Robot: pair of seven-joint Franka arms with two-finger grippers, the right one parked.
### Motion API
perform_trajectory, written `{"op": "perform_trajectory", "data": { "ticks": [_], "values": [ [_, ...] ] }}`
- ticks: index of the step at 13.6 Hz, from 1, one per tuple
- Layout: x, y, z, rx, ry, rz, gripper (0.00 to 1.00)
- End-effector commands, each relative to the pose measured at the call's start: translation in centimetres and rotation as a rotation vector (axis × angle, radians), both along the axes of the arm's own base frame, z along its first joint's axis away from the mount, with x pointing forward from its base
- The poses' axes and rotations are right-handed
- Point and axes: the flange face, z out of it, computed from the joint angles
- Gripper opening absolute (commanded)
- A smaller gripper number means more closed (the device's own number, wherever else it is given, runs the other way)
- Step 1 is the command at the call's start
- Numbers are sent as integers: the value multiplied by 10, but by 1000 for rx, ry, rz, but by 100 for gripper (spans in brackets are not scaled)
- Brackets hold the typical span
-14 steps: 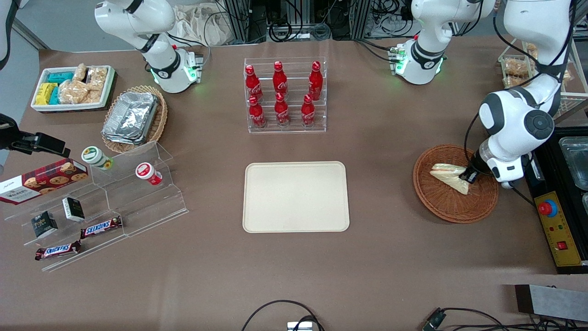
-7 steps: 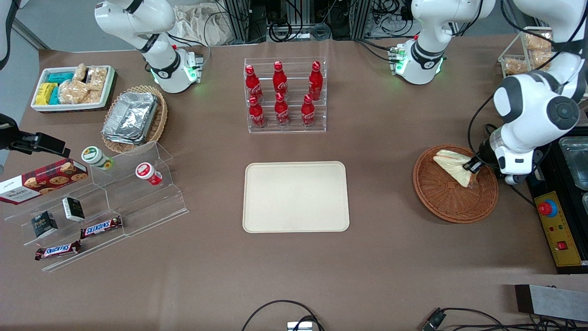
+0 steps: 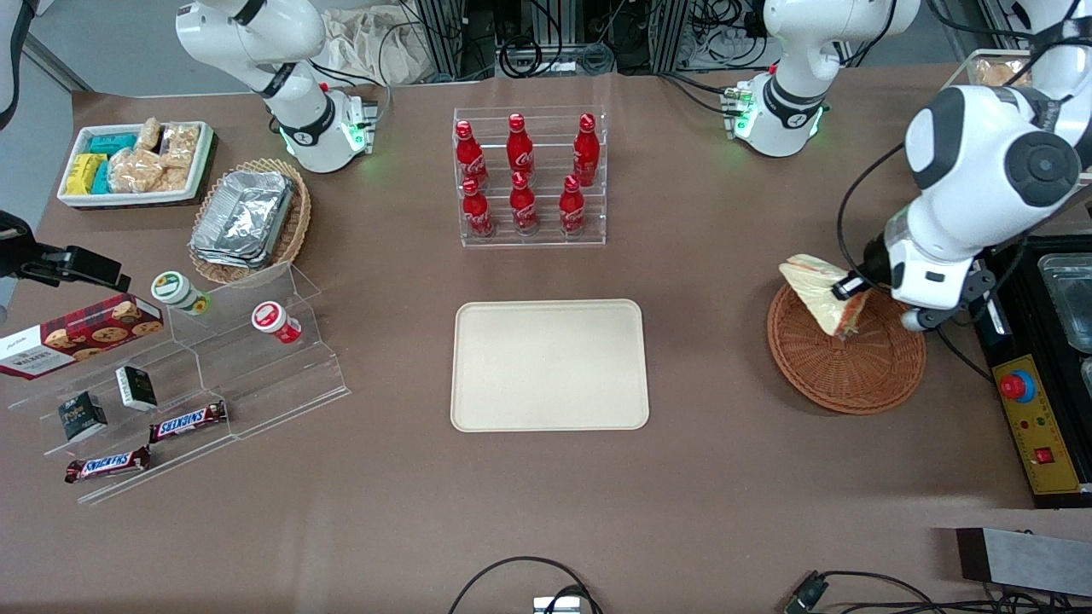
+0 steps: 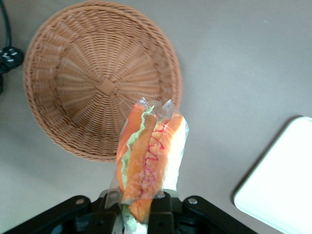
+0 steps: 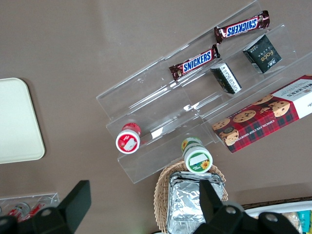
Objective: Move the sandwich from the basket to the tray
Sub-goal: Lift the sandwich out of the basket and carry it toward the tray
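My gripper (image 3: pixel 849 290) is shut on the sandwich (image 3: pixel 819 290), a plastic-wrapped white-bread triangle with orange and green filling, and holds it in the air above the basket's rim on the side toward the tray. The wrist view shows the sandwich (image 4: pixel 148 158) clamped between my black fingers (image 4: pixel 168 209), my gripper (image 4: pixel 139 212) well above the table. The round reddish-brown wicker basket (image 3: pixel 853 367) (image 4: pixel 92 83) lies below with nothing in it. The cream tray (image 3: pixel 548 365) (image 4: pixel 280 185) lies flat at the table's middle, toward the parked arm from the basket.
A clear rack of red cola bottles (image 3: pixel 529 175) stands farther from the front camera than the tray. A black control box with a red button (image 3: pixel 1036 422) sits beside the basket at the working arm's end. Snack stands and a foil-container basket (image 3: pixel 247 220) lie toward the parked arm's end.
The gripper has lifted the sandwich out of the basket, rising and shifting toward the tray. The basket is left bare.
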Motion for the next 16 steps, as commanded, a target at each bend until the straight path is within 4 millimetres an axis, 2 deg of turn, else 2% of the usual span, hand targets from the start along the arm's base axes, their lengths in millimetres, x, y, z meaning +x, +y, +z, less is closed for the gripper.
{"op": "perform_trajectory", "data": {
  "ticks": [1, 4, 6, 7, 12, 14, 16],
  "values": [
    [-4, -41, 13, 2, -15, -66, 0],
    [-11, -90, 16, 8, -36, -174, 0],
    [-14, -102, 19, 6, -41, -212, 0],
    [-18, -117, 23, 4, -50, -240, 0],
    [-30, -162, 37, 6, -89, -336, 4],
    [-36, -181, 36, 43, -106, -416, 6],
    [-33, -189, 36, 35, -108, -456, 8]
  ]
}}
